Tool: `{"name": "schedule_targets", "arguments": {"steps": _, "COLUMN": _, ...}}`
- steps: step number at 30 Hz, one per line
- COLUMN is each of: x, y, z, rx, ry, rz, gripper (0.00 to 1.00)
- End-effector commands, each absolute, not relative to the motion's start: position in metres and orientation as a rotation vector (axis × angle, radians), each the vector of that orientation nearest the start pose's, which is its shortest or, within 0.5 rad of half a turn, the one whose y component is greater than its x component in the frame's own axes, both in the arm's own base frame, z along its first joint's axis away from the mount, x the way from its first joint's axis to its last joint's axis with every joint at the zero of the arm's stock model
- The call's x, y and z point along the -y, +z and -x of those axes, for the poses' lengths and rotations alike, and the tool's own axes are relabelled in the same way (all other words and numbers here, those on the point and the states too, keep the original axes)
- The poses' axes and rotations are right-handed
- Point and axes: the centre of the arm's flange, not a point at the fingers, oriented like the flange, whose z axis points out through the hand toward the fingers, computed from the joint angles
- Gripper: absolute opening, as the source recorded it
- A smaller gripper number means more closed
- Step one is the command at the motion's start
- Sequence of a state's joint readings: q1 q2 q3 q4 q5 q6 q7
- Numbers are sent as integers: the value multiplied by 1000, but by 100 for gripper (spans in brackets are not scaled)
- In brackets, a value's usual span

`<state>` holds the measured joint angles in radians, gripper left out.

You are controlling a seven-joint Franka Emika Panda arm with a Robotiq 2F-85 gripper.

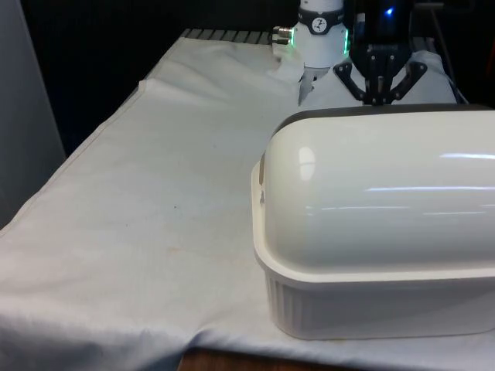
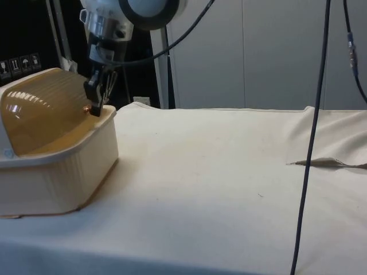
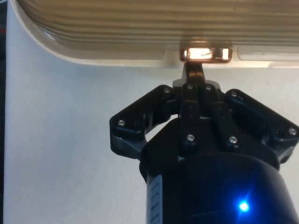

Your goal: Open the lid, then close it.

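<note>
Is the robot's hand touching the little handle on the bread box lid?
Touching. In the wrist view the black hand is closed on the small copper-coloured handle at the edge of the cream ribbed lid.

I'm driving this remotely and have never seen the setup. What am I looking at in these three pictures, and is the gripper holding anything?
A white robot arm with a black two-finger gripper works at a table under a white cloth. One camera looks across the table, one from its side, one sits on the wrist. On the cloth stands a cream bread box with a rounded roll-top lid, which looks shut. In the wrist view the fingers are pinched together on the small handle at the lid's lower edge; the side view puts the gripper at that spot.
</note>
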<state>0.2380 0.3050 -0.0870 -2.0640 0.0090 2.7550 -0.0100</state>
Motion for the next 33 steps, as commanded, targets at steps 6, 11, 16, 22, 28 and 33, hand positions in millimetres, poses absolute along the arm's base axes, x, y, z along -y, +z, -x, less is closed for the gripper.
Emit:
{"name": "schedule_targets", "arguments": {"steps": 6, "x": -95, "y": 336, "z": -616, "rx": 249, "ry": -652, "rz": 3057, "gripper": 0}}
{"name": "schedule_targets", "arguments": {"steps": 11, "x": -95, "y": 341, "z": -617, "rx": 249, "ry": -688, "rz": 3047, "gripper": 0}}
{"name": "schedule_targets", "arguments": {"steps": 16, "x": -95, "y": 346, "z": -618, "rx": 247, "ry": -742, "rz": 3030, "gripper": 0}}
{"name": "schedule_targets", "arguments": {"steps": 22, "x": -95, "y": 348, "z": -619, "rx": 245, "ry": -788, "rz": 3016, "gripper": 0}}
{"name": "schedule_targets", "arguments": {"steps": 28, "x": -95, "y": 350, "z": -620, "rx": 243, "ry": -846, "rz": 2997, "gripper": 0}}
{"name": "schedule_targets", "arguments": {"steps": 33, "x": -95, "y": 351, "z": -620, "rx": 238, "ry": -897, "rz": 2979, "gripper": 0}}
